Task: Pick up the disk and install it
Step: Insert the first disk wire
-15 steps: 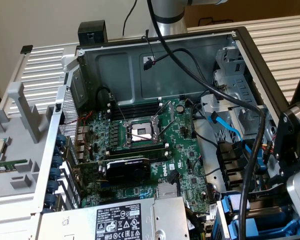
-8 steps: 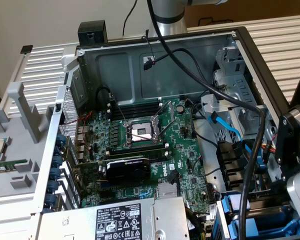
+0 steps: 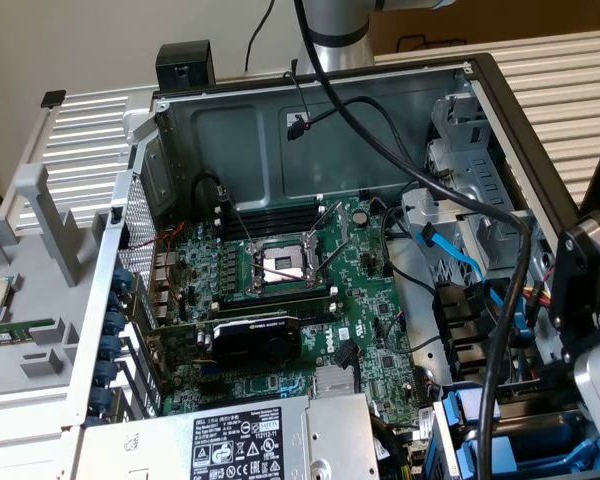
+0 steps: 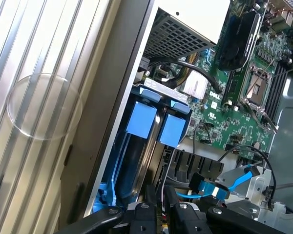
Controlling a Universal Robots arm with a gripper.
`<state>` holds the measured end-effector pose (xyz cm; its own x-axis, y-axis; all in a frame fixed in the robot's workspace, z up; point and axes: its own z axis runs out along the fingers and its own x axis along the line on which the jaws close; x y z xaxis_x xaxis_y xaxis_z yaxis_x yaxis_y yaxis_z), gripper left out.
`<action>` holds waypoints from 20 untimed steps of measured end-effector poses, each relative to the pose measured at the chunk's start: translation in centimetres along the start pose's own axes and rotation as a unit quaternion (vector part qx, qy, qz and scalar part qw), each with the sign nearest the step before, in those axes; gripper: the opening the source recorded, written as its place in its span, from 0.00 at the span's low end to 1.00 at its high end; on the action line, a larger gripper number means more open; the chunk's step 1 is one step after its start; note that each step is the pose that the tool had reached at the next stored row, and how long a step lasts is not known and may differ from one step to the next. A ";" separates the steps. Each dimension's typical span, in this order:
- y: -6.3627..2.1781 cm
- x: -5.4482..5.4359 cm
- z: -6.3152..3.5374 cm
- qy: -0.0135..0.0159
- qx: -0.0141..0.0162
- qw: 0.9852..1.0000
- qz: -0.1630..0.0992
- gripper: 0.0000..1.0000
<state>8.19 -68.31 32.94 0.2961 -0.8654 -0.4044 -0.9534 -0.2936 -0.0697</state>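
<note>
Hovering low at the front corner of an open grey sheet-metal computer case point(image 3: 240, 140), the black metal gripper point(image 4: 163, 212) sits right at the near end of the disk point(image 4: 150, 161), a flat silver-metal drive clipped in a bright blue plastic frame. The disk stands on edge in the drive bay, just inside the case's outer side wall, so the wrist view catches its long silver edge and blue end tab. A second blue plastic frame point(image 4: 172, 130) stands just beside it in the same bay, the 2 tabs nearly touching. Whether the claw is clamped on the disk or merely set against it, I cannot tell (the contact point is hidden at the edge of the wrist view).

In the exterior view, the silver-grey robot arm point(image 3: 332, 35) rises behind the case. A thick black cable point(image 3: 480, 200) loops down from it across the interior toward the exterior view's lower right. The green motherboard point(image 3: 365, 310) lies flat on the case floor, with a bare silver processor socket point(image 3: 280, 265) near its middle and a black graphics card point(image 3: 255, 338) just below that. A large silver power-supply box with a black-and-white warning label point(image 3: 240, 440) lies along the near edge. A flat light-blue data cable point(image 3: 450, 262) runs past grey metal brackets. A white ribbed panel point(image 3: 570, 90) lies beside the case.
</note>
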 end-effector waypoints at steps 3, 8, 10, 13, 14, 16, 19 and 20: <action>-0.01 0.0 0.04 -0.001 -0.002 1.000 0.001 0.21; -0.01 0.0 0.07 -0.002 -0.004 1.000 0.002 0.21; -0.01 0.0 0.07 -0.002 -0.005 1.000 0.002 0.21; 0.00 0.0 0.07 -0.002 -0.006 1.000 0.003 0.19; -0.01 0.0 0.07 -0.003 -0.007 1.000 0.003 0.19; -0.01 0.0 0.07 -0.003 -0.008 1.000 0.004 0.16; -0.02 0.0 0.07 -0.003 -0.009 1.000 0.004 0.16; -0.02 0.0 0.07 -0.004 -0.009 1.000 0.004 0.16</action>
<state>8.21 -68.32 32.86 0.2873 -0.8650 -0.4114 -0.9547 -0.2935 -0.0496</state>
